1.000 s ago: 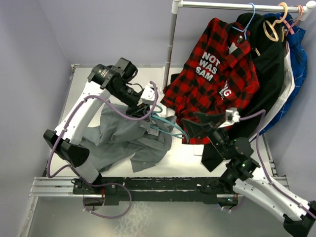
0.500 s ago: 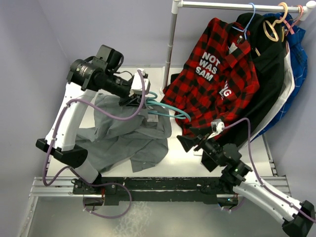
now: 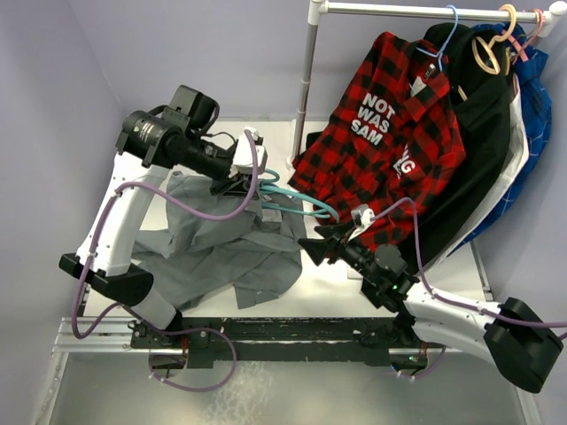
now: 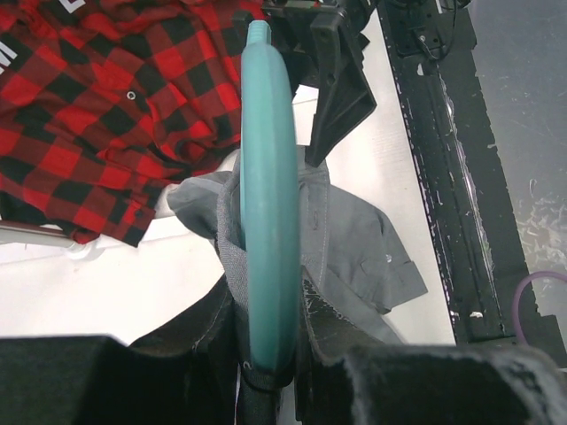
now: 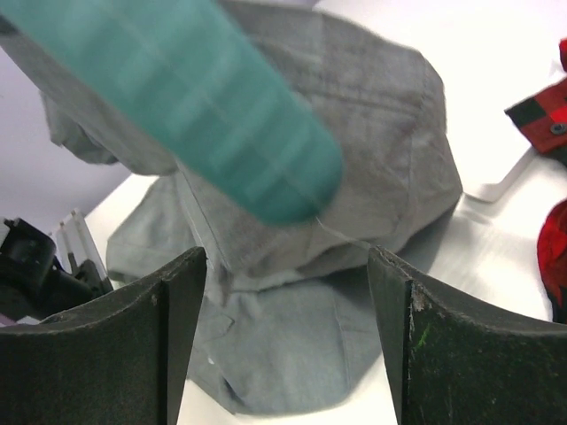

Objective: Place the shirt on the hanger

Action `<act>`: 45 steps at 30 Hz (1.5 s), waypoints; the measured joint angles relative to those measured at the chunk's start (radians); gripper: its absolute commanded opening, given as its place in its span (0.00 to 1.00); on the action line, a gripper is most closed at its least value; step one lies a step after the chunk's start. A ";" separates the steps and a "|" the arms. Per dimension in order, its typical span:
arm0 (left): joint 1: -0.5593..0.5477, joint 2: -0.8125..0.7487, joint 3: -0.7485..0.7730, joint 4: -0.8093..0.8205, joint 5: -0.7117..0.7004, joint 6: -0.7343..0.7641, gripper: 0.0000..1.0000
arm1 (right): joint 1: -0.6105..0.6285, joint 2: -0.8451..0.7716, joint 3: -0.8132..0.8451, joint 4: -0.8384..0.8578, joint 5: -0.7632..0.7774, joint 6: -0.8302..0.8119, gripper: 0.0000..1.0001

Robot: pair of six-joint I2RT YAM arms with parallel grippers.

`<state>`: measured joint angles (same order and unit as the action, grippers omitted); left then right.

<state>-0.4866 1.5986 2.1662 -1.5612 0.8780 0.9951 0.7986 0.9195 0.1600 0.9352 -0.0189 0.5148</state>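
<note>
The left arm [image 3: 124,217] reaches over the far left part of the white desk [image 3: 332,297]. The left jaws are closed narrowly on the teal hanger [image 3: 297,199], pinching a fold of the grey shirt [image 3: 213,252] along with it. In the left wrist view the hanger [image 4: 270,204] runs edge-on straight out from between the two black fingers [image 4: 177,372], with grey cloth pressed against its sides near the grip. The hanger is held above the desk and points right and slightly near. The far part of the shirt hangs from the gripped end. The rest lies crumpled on the left of the desk, reaching toward the near edge.

The right arm [image 3: 452,310] stretches left from the near right corner. The right jaws stand wide apart and hold nothing, just beside the hanger's bare right end. In the right wrist view that end [image 5: 204,115] is blurred. It sits ahead of and above the gap between the two fingers [image 5: 173,341], touching neither, with the shirt [image 5: 363,168] bunched behind it on the desk [image 5: 505,239].

At the far right a red-and-black plaid shirt [image 3: 390,133] with white lettering hangs from a white rail [image 3: 416,11], with black and blue garments beside it. Its lower edge also shows in the left wrist view [image 4: 106,106], beyond the hanger.
</note>
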 measured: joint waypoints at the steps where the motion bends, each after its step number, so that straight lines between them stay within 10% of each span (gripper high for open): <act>1: 0.000 0.000 -0.006 -0.001 0.000 0.000 0.00 | 0.001 0.007 0.000 0.022 0.001 0.003 0.66; 6: 0.000 0.000 -0.013 0.000 0.000 0.000 0.00 | 0.002 0.010 0.000 0.108 0.003 0.026 0.49; 16: 0.000 0.006 0.002 -0.001 0.001 0.000 0.00 | 0.008 0.080 0.003 0.174 -0.008 0.106 0.67; 25: 0.000 0.010 0.026 -0.001 0.000 0.000 0.00 | 0.019 0.155 0.005 0.208 -0.026 0.142 0.40; 30: 0.000 0.010 0.029 -0.001 0.000 0.000 0.00 | 0.019 0.195 0.015 0.230 -0.027 0.154 0.00; 45: -0.006 -0.023 0.031 -0.002 0.035 -0.001 0.00 | 0.026 -0.130 -0.060 0.117 0.235 0.175 0.00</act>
<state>-0.4923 1.5761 2.1971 -1.5631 0.9127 0.9939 0.8246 0.7891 0.1001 1.0523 0.2161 0.6895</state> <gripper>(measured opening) 0.264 0.015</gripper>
